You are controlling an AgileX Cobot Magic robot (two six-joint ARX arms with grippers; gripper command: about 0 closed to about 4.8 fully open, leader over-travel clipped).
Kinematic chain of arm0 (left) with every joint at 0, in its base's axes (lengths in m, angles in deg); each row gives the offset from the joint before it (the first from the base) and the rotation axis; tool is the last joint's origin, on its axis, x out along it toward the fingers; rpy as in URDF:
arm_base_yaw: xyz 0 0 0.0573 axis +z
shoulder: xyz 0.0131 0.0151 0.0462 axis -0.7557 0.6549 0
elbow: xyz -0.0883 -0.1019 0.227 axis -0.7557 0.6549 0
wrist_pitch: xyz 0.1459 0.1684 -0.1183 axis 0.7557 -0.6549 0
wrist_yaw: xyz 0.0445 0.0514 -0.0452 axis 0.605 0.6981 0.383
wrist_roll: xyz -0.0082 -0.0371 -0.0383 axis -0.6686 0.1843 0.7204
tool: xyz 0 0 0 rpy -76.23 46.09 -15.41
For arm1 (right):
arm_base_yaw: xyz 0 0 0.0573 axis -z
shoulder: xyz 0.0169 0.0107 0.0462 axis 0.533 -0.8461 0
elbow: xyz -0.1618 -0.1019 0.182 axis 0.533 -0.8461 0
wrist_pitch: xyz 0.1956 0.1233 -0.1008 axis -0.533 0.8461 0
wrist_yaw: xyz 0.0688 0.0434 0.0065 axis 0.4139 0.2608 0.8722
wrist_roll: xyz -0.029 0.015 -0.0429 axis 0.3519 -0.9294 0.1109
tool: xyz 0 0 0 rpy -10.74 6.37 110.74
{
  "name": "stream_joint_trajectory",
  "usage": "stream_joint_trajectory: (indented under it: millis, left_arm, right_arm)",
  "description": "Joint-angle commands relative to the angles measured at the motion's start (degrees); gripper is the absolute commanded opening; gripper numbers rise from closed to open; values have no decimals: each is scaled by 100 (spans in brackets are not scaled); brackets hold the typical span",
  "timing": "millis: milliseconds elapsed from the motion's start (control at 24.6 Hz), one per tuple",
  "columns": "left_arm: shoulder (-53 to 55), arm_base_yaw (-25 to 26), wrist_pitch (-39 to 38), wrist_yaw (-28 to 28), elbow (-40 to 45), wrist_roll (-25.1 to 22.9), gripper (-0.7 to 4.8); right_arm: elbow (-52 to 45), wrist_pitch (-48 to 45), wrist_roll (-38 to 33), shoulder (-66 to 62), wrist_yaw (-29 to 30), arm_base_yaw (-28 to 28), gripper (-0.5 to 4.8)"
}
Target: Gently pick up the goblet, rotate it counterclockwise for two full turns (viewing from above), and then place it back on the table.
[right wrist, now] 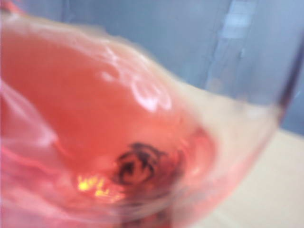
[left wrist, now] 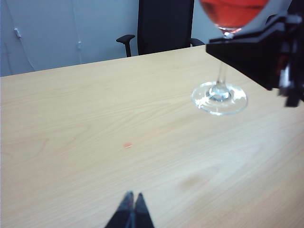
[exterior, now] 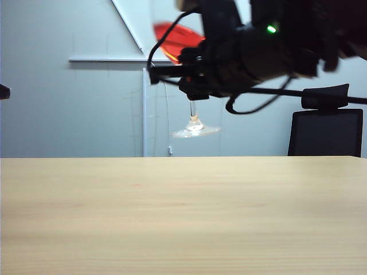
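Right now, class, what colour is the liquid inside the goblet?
Red liquid in the goblet; clearest in the left wrist view.

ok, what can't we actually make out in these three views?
- Goblet rim: cut off by the top edge, exterior and left wrist views.
- Right gripper grip on the stem: hidden by its own dark body, exterior view.
- Right wrist view: the bowl's blurred red liquid fills much of it.
- Left gripper: only shut tips show.
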Motion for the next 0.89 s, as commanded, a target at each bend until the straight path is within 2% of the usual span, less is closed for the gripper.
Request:
stream_joint_trajectory:
  millis: [41,325,447,610,894]
  left_arm:
    - [7,-2,70,-24,-22,-2,-5]
    - [7,0,70,-22,-22,-2,-5]
    - [7,15,70,-26,-22,-2,-5]
    - [7,378,68,-39,-22,-2,-5]
    - [7,940,70,-26,-22,-2,-5]
  right_arm:
    - [-286,-741,-1311,24,448,164,-2]
    - [-24,-1445,-1425,-1060,1838,820,-2]
    - [245,-1366,-1375,-1373,2031,920,-2]
    - [693,-1130,-927,-1762,2376,942,-2]
    - [1215,-723,-417,-2168,2415,946,-2]
